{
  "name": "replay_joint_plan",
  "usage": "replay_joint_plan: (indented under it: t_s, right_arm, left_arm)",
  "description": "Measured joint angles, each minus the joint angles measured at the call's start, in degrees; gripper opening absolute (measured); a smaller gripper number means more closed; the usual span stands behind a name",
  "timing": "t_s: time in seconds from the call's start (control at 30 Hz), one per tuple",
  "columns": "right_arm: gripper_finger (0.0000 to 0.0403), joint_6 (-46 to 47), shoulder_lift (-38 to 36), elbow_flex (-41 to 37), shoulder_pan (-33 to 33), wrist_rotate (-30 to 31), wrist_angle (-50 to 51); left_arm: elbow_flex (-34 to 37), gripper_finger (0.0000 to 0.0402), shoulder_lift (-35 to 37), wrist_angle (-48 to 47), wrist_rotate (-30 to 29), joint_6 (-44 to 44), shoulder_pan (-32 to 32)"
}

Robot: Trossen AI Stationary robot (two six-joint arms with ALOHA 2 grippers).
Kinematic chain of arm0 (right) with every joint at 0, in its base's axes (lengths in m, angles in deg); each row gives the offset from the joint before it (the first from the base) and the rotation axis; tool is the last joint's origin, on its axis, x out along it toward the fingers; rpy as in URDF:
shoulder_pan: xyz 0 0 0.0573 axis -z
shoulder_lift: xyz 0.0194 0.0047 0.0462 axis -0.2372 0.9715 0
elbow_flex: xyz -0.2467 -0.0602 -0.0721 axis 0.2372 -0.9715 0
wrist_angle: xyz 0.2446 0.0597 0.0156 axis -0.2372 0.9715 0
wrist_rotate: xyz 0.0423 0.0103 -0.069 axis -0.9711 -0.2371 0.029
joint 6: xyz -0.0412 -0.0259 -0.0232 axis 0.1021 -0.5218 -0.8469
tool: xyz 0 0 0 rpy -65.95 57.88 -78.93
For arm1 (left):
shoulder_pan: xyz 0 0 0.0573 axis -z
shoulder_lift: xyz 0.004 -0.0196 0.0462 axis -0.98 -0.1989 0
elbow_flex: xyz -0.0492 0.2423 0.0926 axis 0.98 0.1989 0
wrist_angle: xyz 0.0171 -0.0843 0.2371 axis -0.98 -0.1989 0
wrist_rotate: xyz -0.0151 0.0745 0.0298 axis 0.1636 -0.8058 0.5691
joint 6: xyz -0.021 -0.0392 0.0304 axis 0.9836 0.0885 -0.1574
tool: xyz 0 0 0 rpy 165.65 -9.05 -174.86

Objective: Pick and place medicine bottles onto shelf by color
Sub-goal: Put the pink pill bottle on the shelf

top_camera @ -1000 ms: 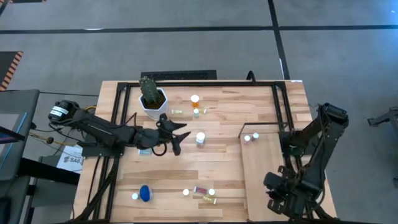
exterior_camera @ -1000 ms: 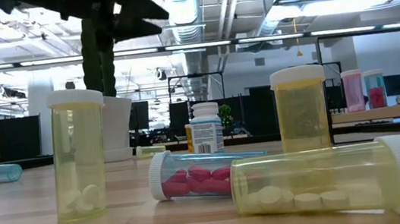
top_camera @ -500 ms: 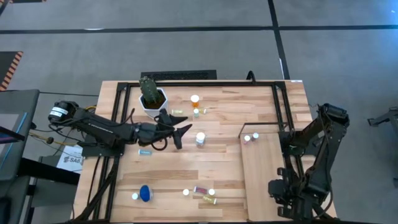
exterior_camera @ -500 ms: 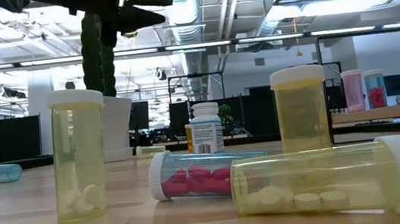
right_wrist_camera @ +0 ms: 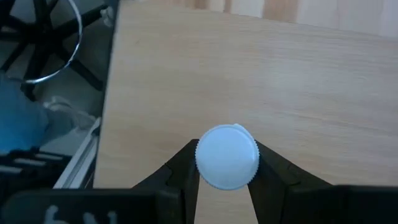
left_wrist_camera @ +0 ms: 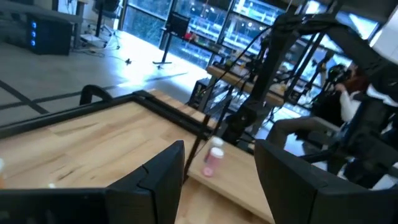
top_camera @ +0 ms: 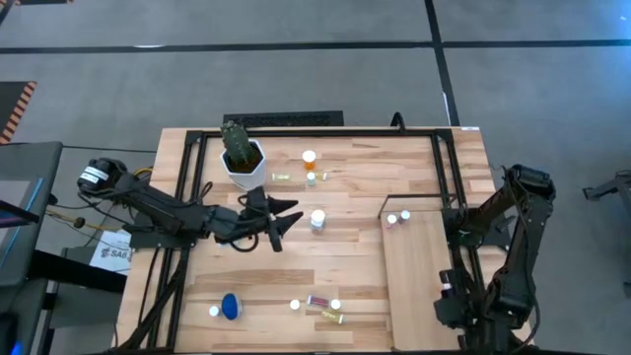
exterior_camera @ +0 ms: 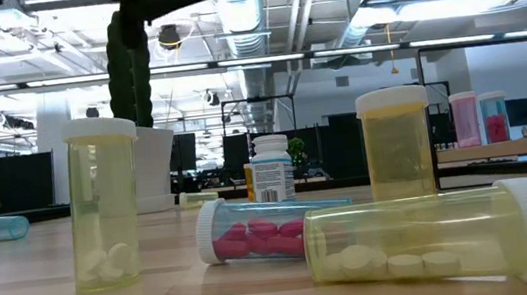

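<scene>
My right gripper (right_wrist_camera: pixel 225 167) is clamped on a white-capped bottle (right_wrist_camera: pixel 227 155), cap end facing the camera, above the plywood shelf (right_wrist_camera: pixel 311 81); my left gripper (top_camera: pixel 279 213) hangs spread, empty.

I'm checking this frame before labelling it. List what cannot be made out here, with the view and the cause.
- Colour of the bottle in the right hand: right wrist view shows only its white cap from above; in the high view the arm covers it.
- Left hand: empty and open in the high view, but cut off by the low view's top edge.
- Labels on the small bottles near the table's front: too small from above.
</scene>
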Motion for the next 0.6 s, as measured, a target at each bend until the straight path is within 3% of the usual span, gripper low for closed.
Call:
replay_joint_plan:
  t_s: [0.43, 0.6]
  right_arm:
    - [0.0132, -10.17, 0.00, 0.04, -0.20, 1.27, -2.15]
    - [0.0132, 0.60, 0.00, 0.04, -0.20, 1.21, -2.24]
  left_arm:
    - [0.00, 0.0183, -0.04, 1.08, -5.01, 3.79, 6.11]
    - [0.00, 0.0183, -0.07, 0.88, -7.86, 5.28, 7.58]
